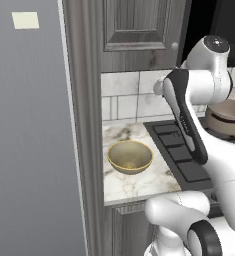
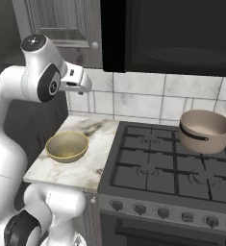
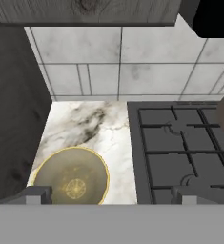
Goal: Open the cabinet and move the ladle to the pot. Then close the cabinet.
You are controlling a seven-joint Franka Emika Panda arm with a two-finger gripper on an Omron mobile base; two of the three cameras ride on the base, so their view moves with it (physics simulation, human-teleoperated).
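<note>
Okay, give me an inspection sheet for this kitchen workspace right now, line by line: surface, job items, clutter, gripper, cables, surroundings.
Surface: marble counter beside a black gas stove.
Job's things: cabinet door shut, knob untouched; pot on the stove's back right burner, nothing seen inside it; ladle nothing seen.
Clutter: golden-yellow bowl on the counter, holding nothing.
Grippers: gripper open, holding nothing, above the counter and bowl, below the cabinet.
Cables: nothing seen.
Surroundings: white tile backsplash; tall flat grey panel left of the counter; dark hood over the stove.
</note>
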